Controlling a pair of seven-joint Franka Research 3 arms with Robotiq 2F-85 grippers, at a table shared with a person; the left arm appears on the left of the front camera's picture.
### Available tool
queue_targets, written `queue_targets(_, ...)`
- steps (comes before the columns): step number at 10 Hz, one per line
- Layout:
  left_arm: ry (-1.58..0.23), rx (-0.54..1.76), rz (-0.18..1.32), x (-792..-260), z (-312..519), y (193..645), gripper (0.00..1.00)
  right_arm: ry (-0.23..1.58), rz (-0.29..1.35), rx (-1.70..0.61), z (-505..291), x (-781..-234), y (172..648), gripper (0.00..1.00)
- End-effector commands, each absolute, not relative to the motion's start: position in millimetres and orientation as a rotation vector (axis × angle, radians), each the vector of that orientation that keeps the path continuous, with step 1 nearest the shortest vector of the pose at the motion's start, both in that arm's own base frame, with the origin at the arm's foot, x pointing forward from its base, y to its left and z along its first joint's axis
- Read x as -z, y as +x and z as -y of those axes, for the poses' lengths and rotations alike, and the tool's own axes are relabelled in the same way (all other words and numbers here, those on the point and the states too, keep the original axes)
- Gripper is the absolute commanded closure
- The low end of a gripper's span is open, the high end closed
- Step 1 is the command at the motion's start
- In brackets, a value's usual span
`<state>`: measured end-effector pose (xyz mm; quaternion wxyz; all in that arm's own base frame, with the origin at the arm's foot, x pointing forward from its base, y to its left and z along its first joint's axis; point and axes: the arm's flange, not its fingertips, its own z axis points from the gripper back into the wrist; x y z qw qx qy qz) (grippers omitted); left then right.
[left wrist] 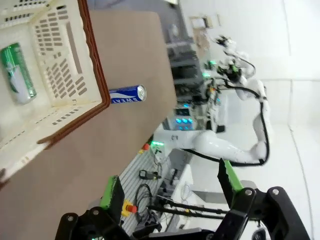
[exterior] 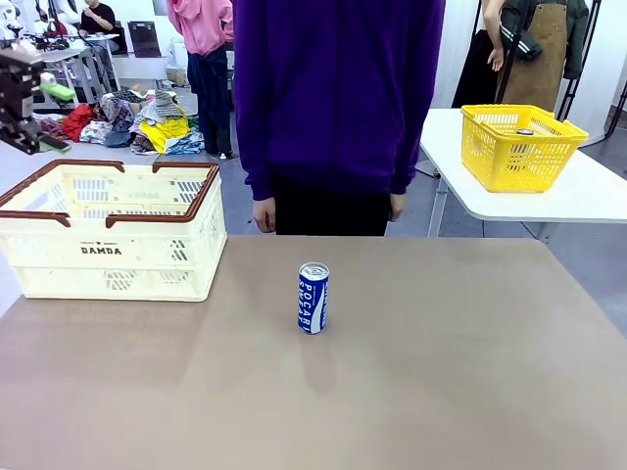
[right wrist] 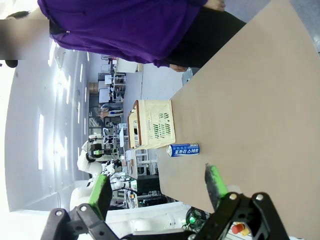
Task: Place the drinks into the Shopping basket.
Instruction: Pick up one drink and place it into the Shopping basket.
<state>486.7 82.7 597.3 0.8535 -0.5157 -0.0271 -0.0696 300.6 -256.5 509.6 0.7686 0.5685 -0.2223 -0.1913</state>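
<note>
OK, my left jaws and right jaws both spread, empty. Blue can (exterior: 313,298) stands upright on the counter (exterior: 441,372), apart from the Shopping basket (exterior: 98,251) holding one green can (left wrist: 17,72). Likely light, stiff but dentable, slick: I'd pinch it mid-body, gently.

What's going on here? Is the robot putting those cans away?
Yes, it's packing drinks into the Shopping basket. A green can already lies inside it. A blue can stands upright on the table, apart from the basket, not yet picked up. The left gripper hangs open and empty near the basket's corner, and the right gripper is open and empty too. A person in a purple top stands at the far side, hands down, touching nothing.
</note>
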Motion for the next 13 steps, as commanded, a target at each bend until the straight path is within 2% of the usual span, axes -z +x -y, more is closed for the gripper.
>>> queue_targets(1, -0.852, 0.121, 0.115, -626.2, -6.3, 417.1, 0.0, 1.244, 0.503, 0.394, 257.2, -510.9, 301.2, 0.0)
queue_targets(5, -0.482, 0.234, 0.218, -635.4, 157.2, 365.4, 0.0, 1.244, 0.503, 0.394, 257.2, -510.9, 301.2, 0.0)
queue_targets(8, -0.29, 0.326, 0.232, -612.6, 260.9, 356.8, 0.0, 1.244, 0.503, 0.394, 257.2, -510.9, 301.2, 0.0)
queue_targets(9, -0.242, 0.335, 0.204, -598.2, 293.3, 362.6, 0.0, 1.244, 0.503, 0.394, 257.2, -510.9, 301.2, 0.0)
queue_targets(11, -0.174, 0.333, 0.239, -564.4, 339.7, 350.5, 0.0, 1.244, 0.503, 0.394, 257.2, -510.9, 301.2, 0.0)
queue_targets(13, -0.218, 0.369, 0.222, -564.3, 330.1, 345.8, 0.0, 1.244, 0.503, 0.394, 257.2, -510.9, 301.2, 0.0)
